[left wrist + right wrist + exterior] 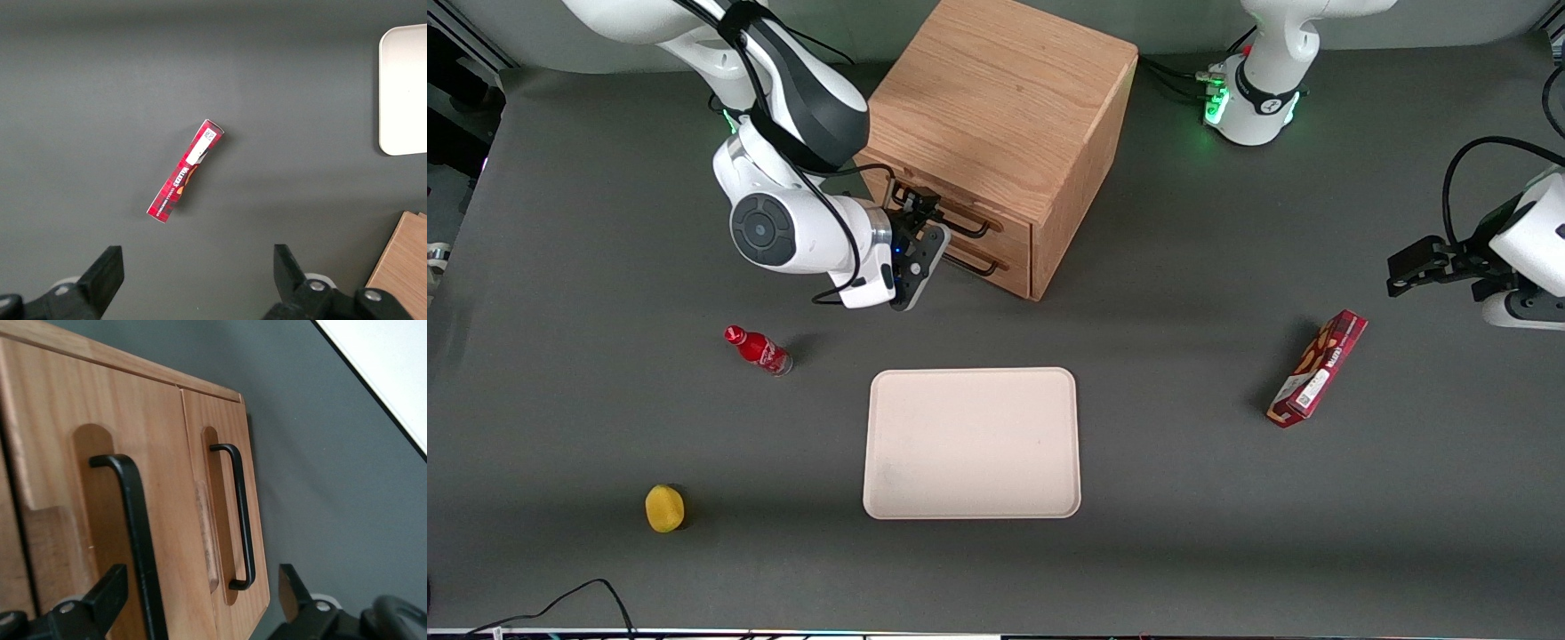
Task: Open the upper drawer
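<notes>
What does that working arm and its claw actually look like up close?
The arm is glossy white with rounded shells, a black cover on one segment and a dark grey round cap at a joint. Black cables run along it. Its gripper, in front of the cabinet's drawers, is black with short dark jaws, set open.

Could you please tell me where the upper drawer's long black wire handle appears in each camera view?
Front view: the upper drawer's long black wire handle sits on the light-oak cube cabinet, at the working arm's gripper.
Right wrist view: the handle stands between the open gripper fingers.
Left wrist view: the handle is not in it.
Shared landmark: the cream rectangular tray.
</notes>
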You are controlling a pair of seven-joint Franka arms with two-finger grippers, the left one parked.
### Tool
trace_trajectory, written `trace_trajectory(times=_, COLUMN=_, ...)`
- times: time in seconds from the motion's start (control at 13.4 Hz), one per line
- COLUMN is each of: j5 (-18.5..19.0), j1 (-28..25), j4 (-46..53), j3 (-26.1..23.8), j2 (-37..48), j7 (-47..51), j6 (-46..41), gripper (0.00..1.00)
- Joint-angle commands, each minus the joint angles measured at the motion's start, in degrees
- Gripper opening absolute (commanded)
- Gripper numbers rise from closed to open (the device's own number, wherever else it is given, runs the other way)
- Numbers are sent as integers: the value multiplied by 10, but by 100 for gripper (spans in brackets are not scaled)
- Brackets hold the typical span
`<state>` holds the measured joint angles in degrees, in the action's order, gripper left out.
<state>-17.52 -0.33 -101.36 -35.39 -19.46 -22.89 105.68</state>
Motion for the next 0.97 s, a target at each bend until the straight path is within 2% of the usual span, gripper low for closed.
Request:
trace_trajectory(times=0.0, j5=-3, j1=2, j4=-31, j3=-1, j2=16, j7=-16, j6=30, gripper=100)
trace_trajectory(times=0.89, j5=5, j1=3, j4=-40, j3=-10, j2=28, j7=-16, j6=32, gripper=100)
